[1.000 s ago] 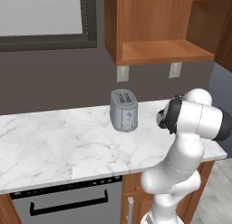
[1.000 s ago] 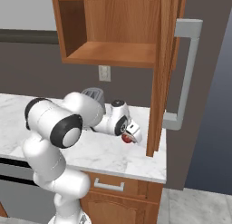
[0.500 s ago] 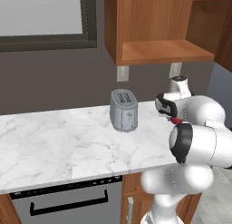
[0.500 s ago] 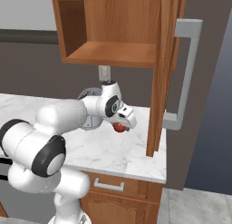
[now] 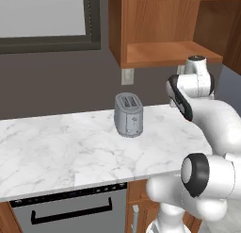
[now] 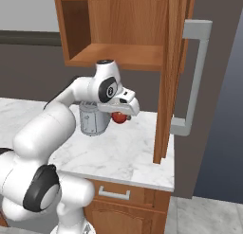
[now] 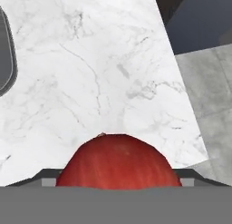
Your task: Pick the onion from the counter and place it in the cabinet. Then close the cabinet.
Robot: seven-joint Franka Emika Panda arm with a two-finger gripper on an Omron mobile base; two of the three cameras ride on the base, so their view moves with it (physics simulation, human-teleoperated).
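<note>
The onion (image 6: pixel 118 117), a glossy red-orange ball, hangs in the air above the counter (image 6: pixel 123 157), right of the toaster. My gripper (image 6: pixel 119 114) is shut on it from above, below the open cabinet (image 6: pixel 121 57). The cabinet's shelf is bare, and its door (image 6: pixel 167 81) stands open edge-on with a long grey bar handle (image 6: pixel 195 79). In the hand view the onion (image 7: pixel 118 162) bulges at the bottom over the marble counter (image 7: pixel 90 73). In the left base view the cabinet (image 5: pixel 164 50) sits above my raised arm.
A grey toaster (image 6: pixel 91 120) (image 5: pixel 128 115) stands on the counter under the cabinet's left side. A wall outlet (image 5: pixel 127 76) is behind it. A dark appliance front (image 5: pixel 70 211) sits below the counter at left. The open door edge is close to the right of my hand.
The arm has risen and swung back from the counter's right edge, lifting the onion up and left toward the cabinet opening. The toaster and door have stayed put.
</note>
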